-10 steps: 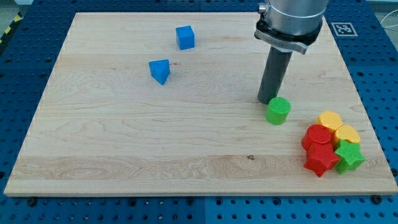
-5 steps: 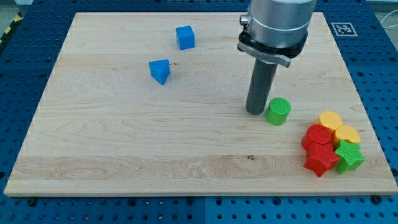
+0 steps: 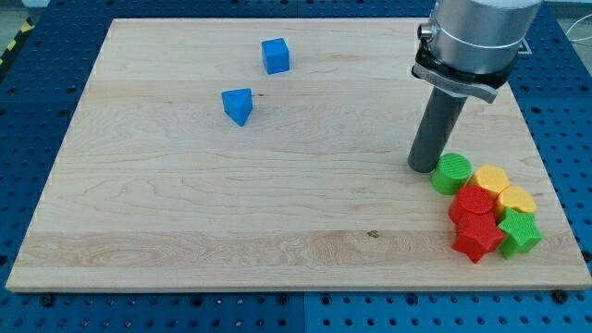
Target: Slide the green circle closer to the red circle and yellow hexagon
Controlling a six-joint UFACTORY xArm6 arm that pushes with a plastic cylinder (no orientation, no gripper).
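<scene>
The green circle (image 3: 452, 173) lies at the view's right, touching or nearly touching the red circle (image 3: 474, 201) below it and the yellow hexagon (image 3: 490, 178) at its right. My tip (image 3: 423, 167) rests on the board right against the green circle's left side. A second yellow block (image 3: 516, 200), a red star (image 3: 477, 237) and a green star (image 3: 519, 230) make up the rest of the cluster.
A blue cube (image 3: 275, 55) sits near the view's top centre. A blue triangular block (image 3: 238, 104) lies below and left of it. The wooden board (image 3: 185, 203) ends just right of the cluster, with blue perforated table around it.
My tip went from above the green circle round to its left side, then pushed it right and slightly down until it reached the red circle and yellow hexagon.
</scene>
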